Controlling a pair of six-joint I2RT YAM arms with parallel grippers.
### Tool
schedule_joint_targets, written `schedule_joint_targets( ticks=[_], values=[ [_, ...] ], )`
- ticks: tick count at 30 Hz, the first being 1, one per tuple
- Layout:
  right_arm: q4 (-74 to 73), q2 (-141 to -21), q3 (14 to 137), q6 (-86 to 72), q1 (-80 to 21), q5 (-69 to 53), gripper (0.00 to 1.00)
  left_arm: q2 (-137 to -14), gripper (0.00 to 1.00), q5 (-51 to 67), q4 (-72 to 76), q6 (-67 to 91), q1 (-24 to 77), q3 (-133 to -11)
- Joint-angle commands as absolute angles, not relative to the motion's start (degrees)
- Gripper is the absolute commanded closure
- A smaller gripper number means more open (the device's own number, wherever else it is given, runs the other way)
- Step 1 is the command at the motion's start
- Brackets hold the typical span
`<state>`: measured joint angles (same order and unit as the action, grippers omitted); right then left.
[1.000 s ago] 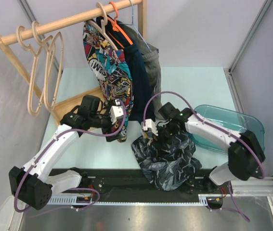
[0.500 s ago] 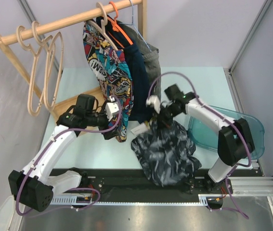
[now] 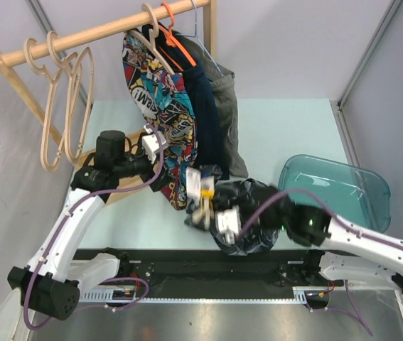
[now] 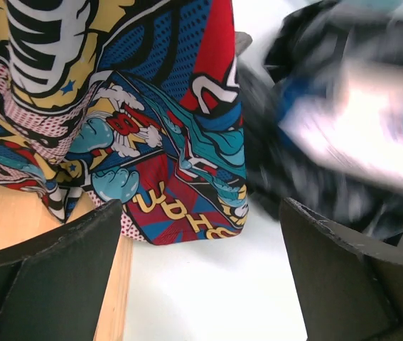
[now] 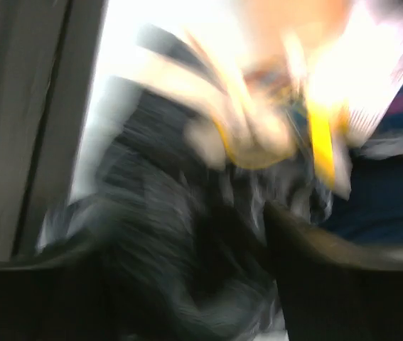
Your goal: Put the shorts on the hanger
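Note:
The dark marbled shorts are bunched up near the table's front centre, with white paper tags sticking up at their left. My right gripper is opening at them; its view is motion-blurred, with marbled cloth between the fingers. My left gripper is open and empty, beside the hem of the hanging comic-print shorts. The marbled shorts show blurred in the left wrist view. Two bare pale wooden hangers hang at the left end of the wooden rail.
On the rail's right part hang the comic-print shorts on a wooden hanger, an orange hanger, a navy garment and a grey one. The rack's wooden base lies under my left arm. A teal bin sits at right.
My right arm has risen and turned, the shorts still near the same spot, tags now up. My left gripper has drawn back to the left.

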<state>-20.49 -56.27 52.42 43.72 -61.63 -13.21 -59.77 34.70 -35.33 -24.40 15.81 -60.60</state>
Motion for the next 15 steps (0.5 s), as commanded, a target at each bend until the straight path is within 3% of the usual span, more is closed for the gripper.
schedule_joint_targets(
  ticks=[1,3,7,11,15],
  values=[
    [-25.3,-50.45,36.65,50.31,-67.15,5.62,0.13,-57.57,0.04,35.24,-35.41,-25.48,14.94,-59.33],
    [-27.16,-50.01,37.7,48.52,-65.57,5.97,0.01,-57.57,0.04,36.12,-37.95,-27.5,14.94,-58.98],
    [-29.88,-49.92,42.08,47.11,-59.69,0.63,0.01,-58.09,0.04,39.89,-40.95,-32.25,14.94,-57.48],
    [-32.95,-51.15,46.49,44.13,-53.1,-12.53,0.0,-59.59,0.04,40.78,-43.76,-39.1,15.12,-56.08],
    [-31.56,-54.83,49.48,41.14,-51.85,-18.71,0.07,-60.12,0.06,42.97,-48.06,-44.81,15.64,-54.24]
  ],
)
